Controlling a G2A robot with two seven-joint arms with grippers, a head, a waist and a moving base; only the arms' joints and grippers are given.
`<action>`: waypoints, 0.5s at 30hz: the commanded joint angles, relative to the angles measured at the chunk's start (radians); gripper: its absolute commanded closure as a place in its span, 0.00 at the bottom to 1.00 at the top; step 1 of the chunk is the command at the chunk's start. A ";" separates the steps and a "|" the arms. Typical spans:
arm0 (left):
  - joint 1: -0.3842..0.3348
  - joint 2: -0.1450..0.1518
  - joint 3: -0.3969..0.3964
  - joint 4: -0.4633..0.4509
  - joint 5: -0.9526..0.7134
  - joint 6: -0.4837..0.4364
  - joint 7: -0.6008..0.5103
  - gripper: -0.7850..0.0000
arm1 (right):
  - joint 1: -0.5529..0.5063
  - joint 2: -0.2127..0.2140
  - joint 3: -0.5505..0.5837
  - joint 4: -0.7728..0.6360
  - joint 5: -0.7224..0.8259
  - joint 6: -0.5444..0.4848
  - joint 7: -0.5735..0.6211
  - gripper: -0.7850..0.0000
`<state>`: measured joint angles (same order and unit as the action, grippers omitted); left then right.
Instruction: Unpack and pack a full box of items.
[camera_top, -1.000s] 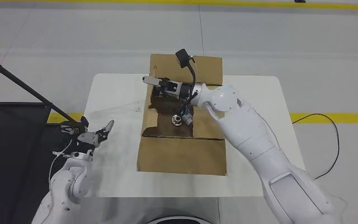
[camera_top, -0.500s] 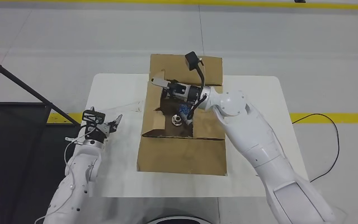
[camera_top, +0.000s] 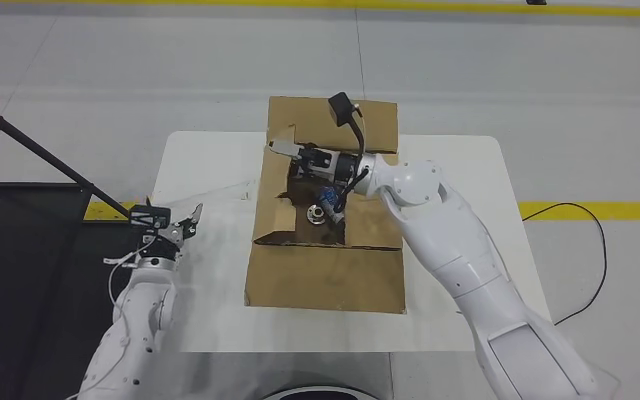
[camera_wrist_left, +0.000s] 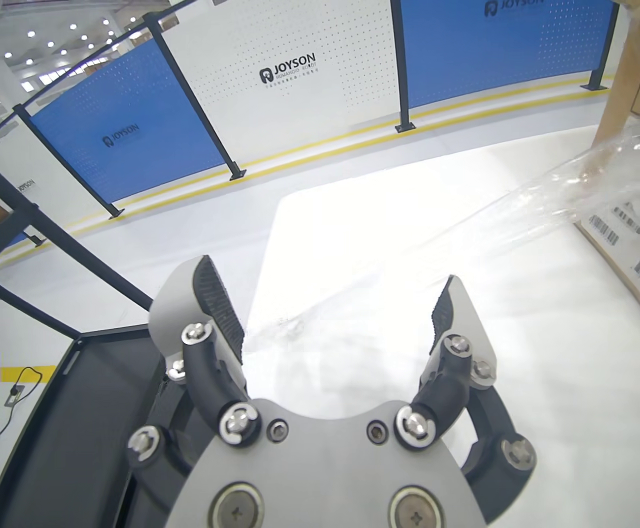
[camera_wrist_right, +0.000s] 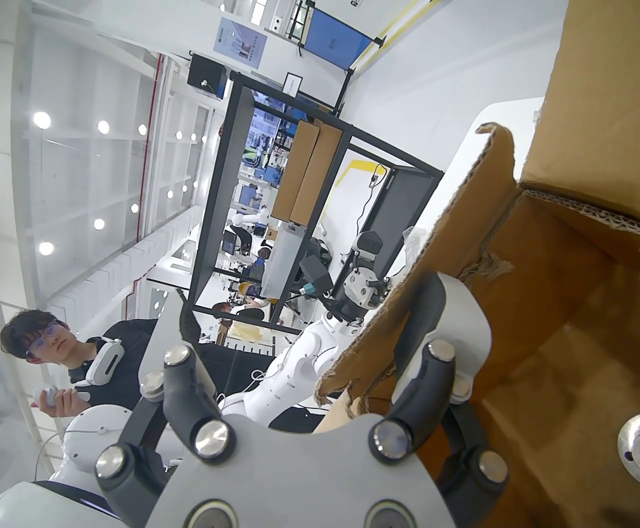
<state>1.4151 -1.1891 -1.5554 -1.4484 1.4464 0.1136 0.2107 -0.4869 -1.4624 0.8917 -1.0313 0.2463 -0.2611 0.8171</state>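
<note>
An open cardboard box lies in the middle of the white table. Inside it sit a small metal round item and a blue item. My right gripper is at the box's far left corner. In the right wrist view this right gripper is open and straddles the raised torn side flap, one finger inside and one outside. My left gripper hovers over the table's left edge. The left wrist view shows the left gripper open and holding nothing.
Clear plastic film lies on the table between my left gripper and the box, whose corner shows there. A black frame and dark panel stand off the table's left side. The table's right part is bare white.
My right gripper slid slightly inward along the box's left side and the flap now stands up between its fingers. My left gripper swung toward the box, then back a little.
</note>
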 joint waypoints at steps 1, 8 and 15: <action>0.010 0.000 -0.006 -0.006 -0.003 -0.001 0.004 0.00 | 0.002 -0.002 0.000 0.004 0.001 -0.002 0.003 0.00; 0.045 -0.002 -0.014 -0.022 -0.008 -0.016 0.015 0.00 | 0.010 -0.010 -0.006 0.021 0.009 -0.006 0.014 0.00; 0.067 -0.005 -0.017 -0.029 -0.020 -0.033 0.028 0.00 | 0.025 -0.024 -0.023 0.037 0.020 -0.005 0.016 0.00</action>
<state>1.4755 -1.1940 -1.5704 -1.4730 1.4305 0.0834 0.2330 -0.4638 -1.4843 0.8724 -0.9945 0.2653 -0.2670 0.8343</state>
